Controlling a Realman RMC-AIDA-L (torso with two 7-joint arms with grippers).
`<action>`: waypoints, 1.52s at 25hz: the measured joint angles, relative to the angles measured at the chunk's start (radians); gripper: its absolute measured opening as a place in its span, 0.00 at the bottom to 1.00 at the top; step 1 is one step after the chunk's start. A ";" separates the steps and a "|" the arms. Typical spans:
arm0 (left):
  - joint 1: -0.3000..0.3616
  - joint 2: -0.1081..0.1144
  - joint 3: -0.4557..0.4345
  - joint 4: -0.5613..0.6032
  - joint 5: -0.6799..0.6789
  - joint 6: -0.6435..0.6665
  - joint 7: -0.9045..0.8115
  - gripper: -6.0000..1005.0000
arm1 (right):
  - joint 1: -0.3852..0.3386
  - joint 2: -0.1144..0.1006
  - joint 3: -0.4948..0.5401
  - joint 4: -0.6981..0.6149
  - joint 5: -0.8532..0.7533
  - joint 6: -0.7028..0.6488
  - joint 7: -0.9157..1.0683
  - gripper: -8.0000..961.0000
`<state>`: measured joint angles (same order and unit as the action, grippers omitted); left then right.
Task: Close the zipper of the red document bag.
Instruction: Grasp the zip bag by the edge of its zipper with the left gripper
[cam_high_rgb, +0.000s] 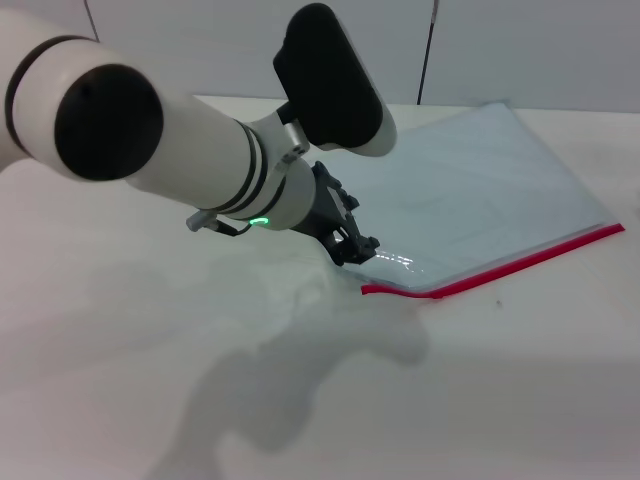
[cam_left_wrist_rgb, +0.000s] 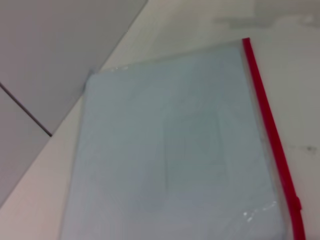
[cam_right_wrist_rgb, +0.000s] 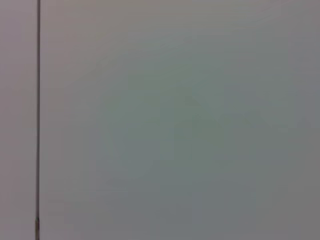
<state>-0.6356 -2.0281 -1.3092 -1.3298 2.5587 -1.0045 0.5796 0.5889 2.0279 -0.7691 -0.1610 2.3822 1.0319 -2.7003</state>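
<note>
— What is the room looking like from your end?

— I'm looking at a plain off-white desk (cam_high_rgb: 150, 350), matte and smooth, running back to pale wall panels (cam_high_rgb: 520, 50) with a dark seam at the top of the frame. The arm's shadow is falling across the lower middle of the desk.

— And the bag?

— The red document bag (cam_high_rgb: 480, 190) is lying flat in the right half of the head view: a glossy, translucent, pale blue-grey rectangle. I'm not making out anything inside it. The zipper (cam_high_rgb: 520, 262), a thin bright red strip, is running along its near edge from centre frame out to the right edge.

— Where are the arms?

— The left claw (cam_high_rgb: 352, 245) is reaching in from the upper left and sitting at the bag's near-left corner, just by the zipper's end. I cannot tell whether it is clenched or released. The right wrist camera is facing only blank wall.
</note>
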 joint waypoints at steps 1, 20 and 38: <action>-0.005 0.000 0.002 0.000 0.000 -0.010 0.000 0.46 | 0.000 0.000 0.000 0.000 0.000 0.000 0.000 0.69; -0.081 -0.001 0.065 0.017 0.001 -0.174 0.127 0.53 | 0.008 0.000 -0.004 0.000 -0.001 -0.016 0.000 0.70; -0.134 -0.005 0.141 0.131 0.029 -0.054 0.148 0.53 | 0.019 0.000 -0.005 0.010 -0.002 -0.017 0.001 0.70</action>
<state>-0.7698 -2.0327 -1.1679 -1.1986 2.5878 -1.0585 0.7277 0.6075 2.0280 -0.7737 -0.1506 2.3807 1.0154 -2.6992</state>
